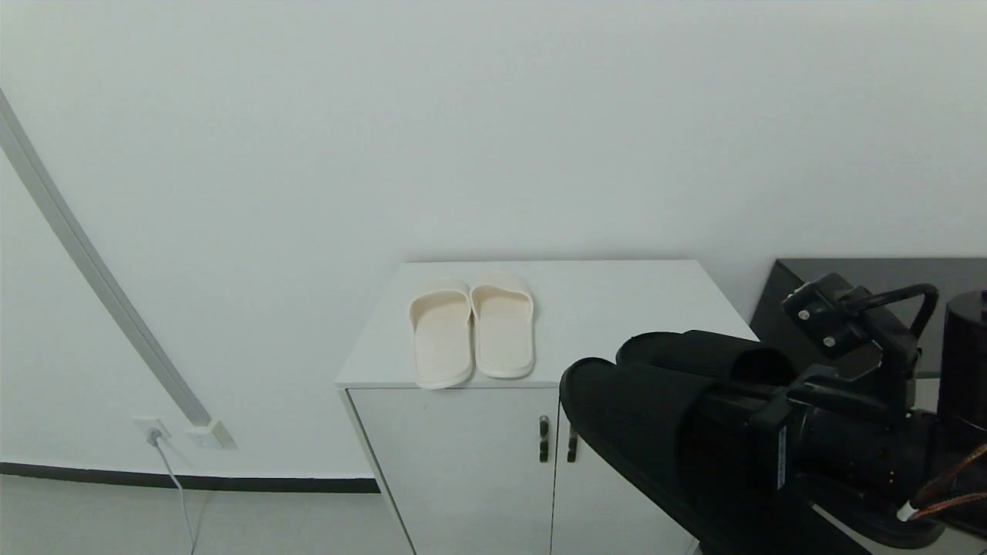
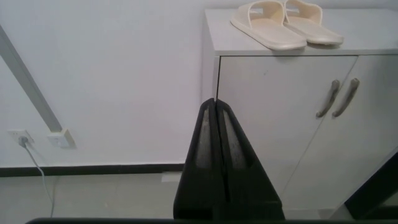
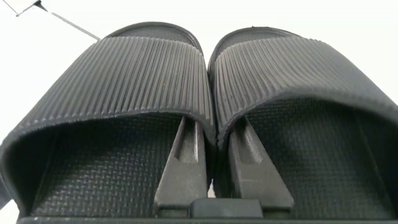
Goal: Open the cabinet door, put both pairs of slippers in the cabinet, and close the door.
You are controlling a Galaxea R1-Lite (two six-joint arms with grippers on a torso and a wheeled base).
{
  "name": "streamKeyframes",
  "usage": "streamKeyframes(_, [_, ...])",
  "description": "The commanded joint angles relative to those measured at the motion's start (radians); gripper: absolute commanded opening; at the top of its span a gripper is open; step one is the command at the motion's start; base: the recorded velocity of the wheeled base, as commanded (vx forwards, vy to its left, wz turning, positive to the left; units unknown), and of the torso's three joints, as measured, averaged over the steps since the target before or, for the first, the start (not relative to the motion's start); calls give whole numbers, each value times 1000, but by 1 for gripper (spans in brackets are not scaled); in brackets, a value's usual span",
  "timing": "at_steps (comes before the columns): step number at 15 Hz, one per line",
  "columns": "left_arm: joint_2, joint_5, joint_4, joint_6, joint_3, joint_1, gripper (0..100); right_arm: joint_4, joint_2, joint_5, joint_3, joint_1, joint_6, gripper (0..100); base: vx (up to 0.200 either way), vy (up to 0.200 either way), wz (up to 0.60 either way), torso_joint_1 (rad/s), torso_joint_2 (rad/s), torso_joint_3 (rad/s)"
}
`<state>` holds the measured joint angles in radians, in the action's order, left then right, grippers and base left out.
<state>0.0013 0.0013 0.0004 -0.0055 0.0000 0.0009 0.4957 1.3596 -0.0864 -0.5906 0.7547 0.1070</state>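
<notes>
A white cabinet (image 1: 617, 301) stands against the wall with both doors shut, its two handles (image 1: 557, 439) side by side at the middle. On its top, near the front left, lies a cream pair of slippers (image 1: 472, 330), also seen from the left wrist (image 2: 286, 23). A black pair of slippers (image 1: 655, 401) hangs in the air before the cabinet's right door. My right gripper (image 3: 214, 143) is shut on it, one finger inside each slipper, pinching the inner walls together. My left gripper (image 2: 216, 109) is shut with nothing in it, low and left of the cabinet doors (image 2: 280, 118).
A grey conduit (image 1: 92, 270) runs slantwise down the wall to a socket with a plugged cable (image 1: 152, 433) left of the cabinet. A dark surface (image 1: 871, 274) stands to the cabinet's right. Bare floor lies at the left.
</notes>
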Motion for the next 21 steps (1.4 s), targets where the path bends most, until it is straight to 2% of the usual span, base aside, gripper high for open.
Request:
streamKeyframes(1, [0,0,0,-1,0,-1,0,1,-2,2,3,3,0,0,-200,0,0,-7,7,-2])
streamKeyframes(21, [0,2,0,4,0,1,0,7,-7,14,49,3,-26,0,0,0,0,-11,27,16])
